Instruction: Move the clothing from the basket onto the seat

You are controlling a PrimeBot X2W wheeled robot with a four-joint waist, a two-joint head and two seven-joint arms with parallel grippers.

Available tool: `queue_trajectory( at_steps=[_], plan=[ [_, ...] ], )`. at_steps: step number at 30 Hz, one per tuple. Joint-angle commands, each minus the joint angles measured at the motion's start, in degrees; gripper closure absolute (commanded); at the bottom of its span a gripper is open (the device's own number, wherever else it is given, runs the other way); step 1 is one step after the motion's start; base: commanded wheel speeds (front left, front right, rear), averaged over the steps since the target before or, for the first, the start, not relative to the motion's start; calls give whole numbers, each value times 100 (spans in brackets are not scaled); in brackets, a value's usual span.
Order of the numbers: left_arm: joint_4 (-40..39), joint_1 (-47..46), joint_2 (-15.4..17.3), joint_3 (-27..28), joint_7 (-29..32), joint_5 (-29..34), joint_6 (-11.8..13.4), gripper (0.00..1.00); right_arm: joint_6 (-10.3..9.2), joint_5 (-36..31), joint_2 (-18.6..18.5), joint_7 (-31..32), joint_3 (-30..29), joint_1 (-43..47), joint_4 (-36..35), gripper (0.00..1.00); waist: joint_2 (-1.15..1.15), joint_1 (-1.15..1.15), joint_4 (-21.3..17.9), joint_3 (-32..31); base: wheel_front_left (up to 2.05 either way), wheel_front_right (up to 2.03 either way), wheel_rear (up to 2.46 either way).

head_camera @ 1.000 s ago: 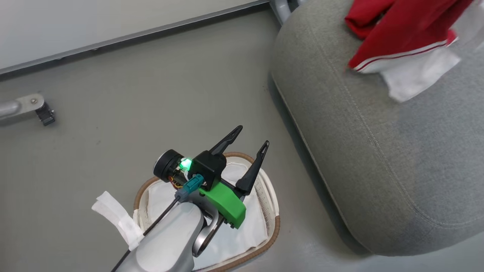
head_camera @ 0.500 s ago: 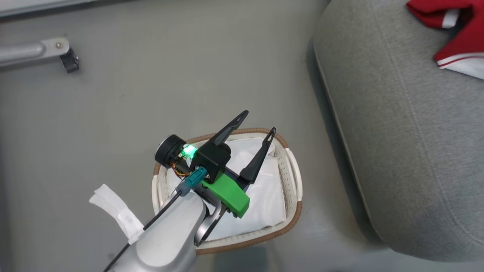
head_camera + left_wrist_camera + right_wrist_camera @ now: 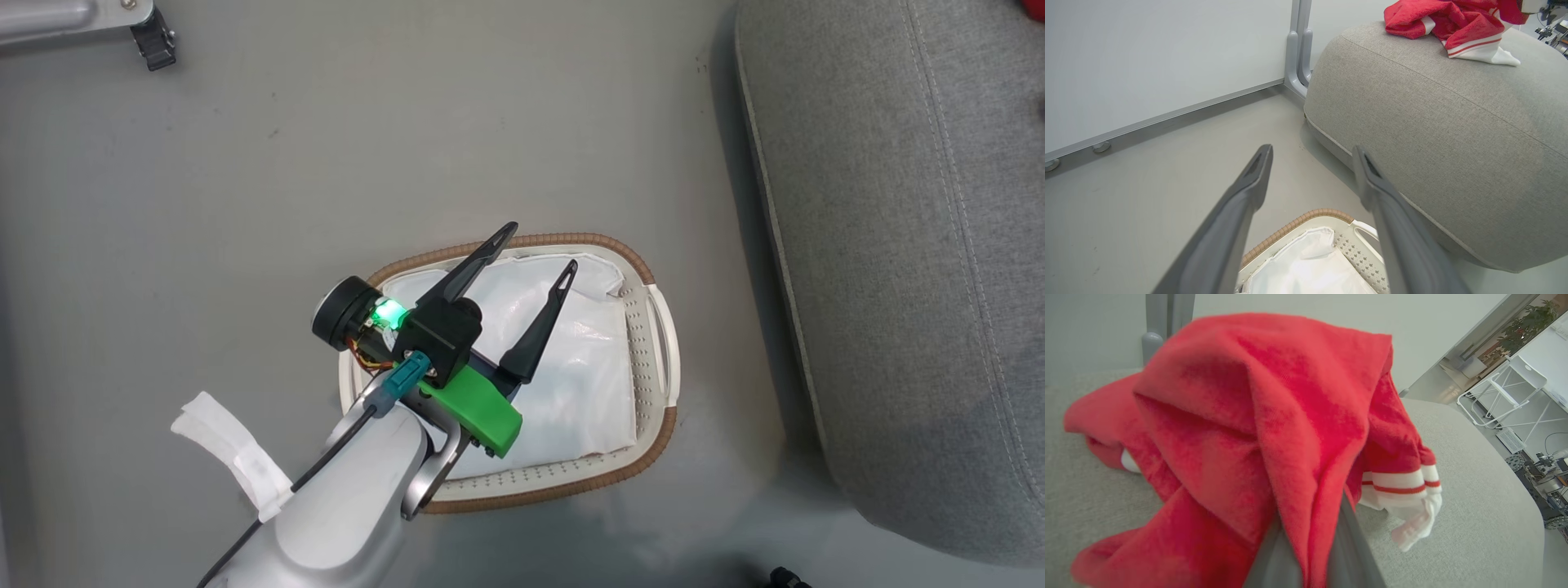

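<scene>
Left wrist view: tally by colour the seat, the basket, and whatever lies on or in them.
Grey: 1, the seat.
Red: 1, the clothing, bunched in one heap on it.
White: 2, the basket and the lining sheet inside it.
Total: 4.

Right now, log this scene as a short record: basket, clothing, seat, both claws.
basket: on the floor beside the seat; holds a white lining sheet, no red fabric seen inside
clothing: red heap on top of the seat
seat: grey cushion
left claw: open, empty, over the basket
right claw: shut on the clothing, red cloth draped over its fingers
</scene>
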Motion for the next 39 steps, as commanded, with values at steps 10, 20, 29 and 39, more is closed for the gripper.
queue_trajectory(
  at_steps=[10,20,29,39],
  plan=[
    [72,20,126,78,-2,-73,109,0,-8,-333,584,-78,-282,470,-58,0,68,-1,-325,-206,0,0,0],
    [72,345,64,370,-2,-249,202,0,-8,-96,892,-80,286,1043,-743,0,68,-1,-562,-854,0,0,0],
    [-29,815,-26,838,-2,-324,219,0,-8,327,766,-77,921,1254,-1189,0,68,-1,-504,-1649,0,0,0],
    [-179,1413,-117,1802,0,-368,294,0,-8,802,1242,-76,1718,1377,-1740,0,68,-1,-77,-2286,0,0,0]
  ],
)
